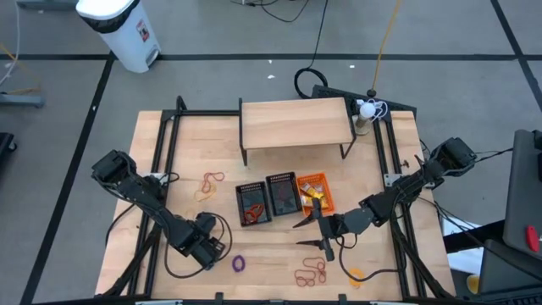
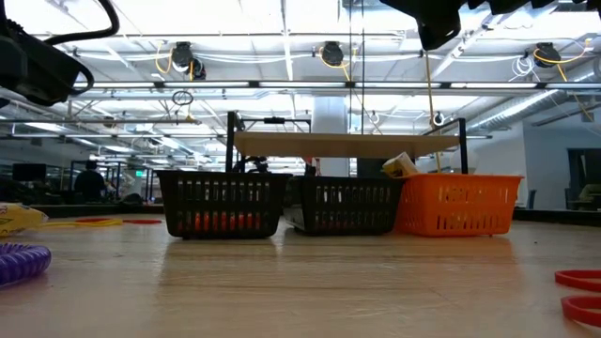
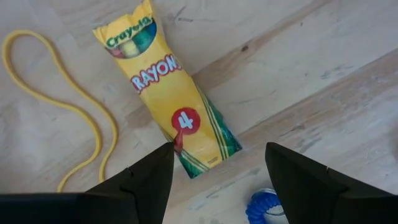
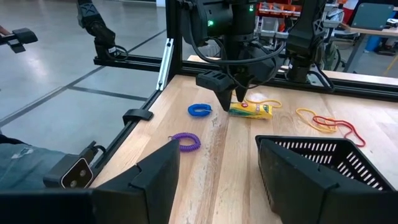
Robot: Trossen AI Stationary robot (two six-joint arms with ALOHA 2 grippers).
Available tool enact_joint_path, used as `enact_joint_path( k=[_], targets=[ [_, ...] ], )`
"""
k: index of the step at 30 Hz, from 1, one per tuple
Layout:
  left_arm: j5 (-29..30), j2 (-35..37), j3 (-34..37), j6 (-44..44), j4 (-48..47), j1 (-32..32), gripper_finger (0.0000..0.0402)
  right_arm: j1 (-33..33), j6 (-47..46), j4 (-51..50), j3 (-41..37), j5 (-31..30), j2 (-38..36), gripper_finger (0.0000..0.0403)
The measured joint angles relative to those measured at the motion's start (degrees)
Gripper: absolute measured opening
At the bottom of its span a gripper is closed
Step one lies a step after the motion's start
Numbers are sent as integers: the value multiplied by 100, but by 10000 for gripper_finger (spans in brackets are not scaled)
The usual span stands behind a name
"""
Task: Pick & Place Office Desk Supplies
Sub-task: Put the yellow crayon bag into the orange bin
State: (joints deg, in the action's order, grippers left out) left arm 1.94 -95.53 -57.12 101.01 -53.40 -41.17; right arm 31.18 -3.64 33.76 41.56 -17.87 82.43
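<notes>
The left claw (image 3: 217,171), fingers wide, hovers above the yellow cardboard crayon box (image 3: 168,93); next, descend and grip.

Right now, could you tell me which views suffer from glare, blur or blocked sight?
Low view: bright ceiling lights glare, and the near purple coil is blurred. Left wrist view: the crayon box is sharp, its lower end in plain view between the left gripper's fingers. High view: evenly lit.

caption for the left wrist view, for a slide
Open left claw hovers over a crayon pack beside a yellow band.
</notes>
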Motion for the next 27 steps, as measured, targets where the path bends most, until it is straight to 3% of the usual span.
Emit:
enact_joint_path(
  k=[16, 23, 27],
  targets=[
    [110, -94, -4, 772, -23, -60, 255, 0, -190, -15, 0, 1, -2, 210],
    [-240, -497, -21, 997, 49, 46, 255, 0, 249, -17, 0, 1, -2, 210],
    [-154, -652, -36, 894, 254, 63, 255, -4, 481, -15, 0, 1, -2, 210]
  ],
)
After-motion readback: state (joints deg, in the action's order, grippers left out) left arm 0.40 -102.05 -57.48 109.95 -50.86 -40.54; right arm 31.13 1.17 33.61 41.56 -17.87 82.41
